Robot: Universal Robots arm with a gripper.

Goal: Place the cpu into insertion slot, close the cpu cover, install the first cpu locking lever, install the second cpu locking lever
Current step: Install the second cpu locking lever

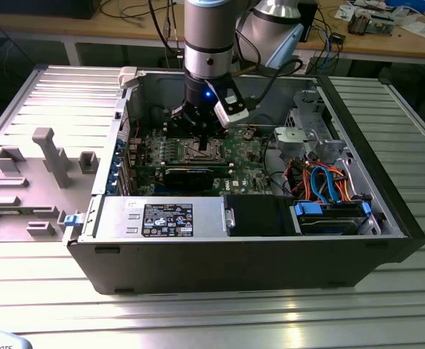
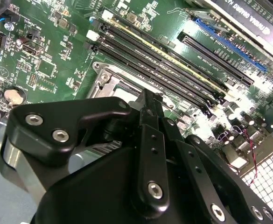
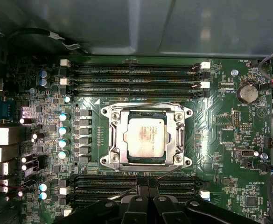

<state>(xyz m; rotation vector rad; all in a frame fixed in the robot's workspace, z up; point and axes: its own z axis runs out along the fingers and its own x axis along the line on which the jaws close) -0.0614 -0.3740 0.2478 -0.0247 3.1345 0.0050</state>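
Observation:
In the first wrist view the cpu (image 3: 145,137) lies flat in the insertion slot (image 3: 106,161), its silver-grey top showing through the window of the cpu cover (image 3: 114,135), which is down around it. One thin wire lever (image 3: 141,102) runs along the cover's side nearest the case wall. A second wire lever (image 3: 166,174) slants away from the opposite side towards my gripper (image 3: 145,181), whose black fingers are shut and stand right by that wire. In the exterior view the gripper (image 1: 201,137) hangs just above the slot (image 1: 200,152). The second wrist view shows the fingers (image 2: 148,105) over the cover's corner (image 2: 109,80).
Long memory slots (image 3: 136,74) flank the socket on two sides. A long black expansion card (image 1: 190,175) lies close in front of the socket in the exterior view. The case walls (image 1: 227,265), a power supply (image 1: 161,217) and drive bay with cables (image 1: 328,189) enclose the board.

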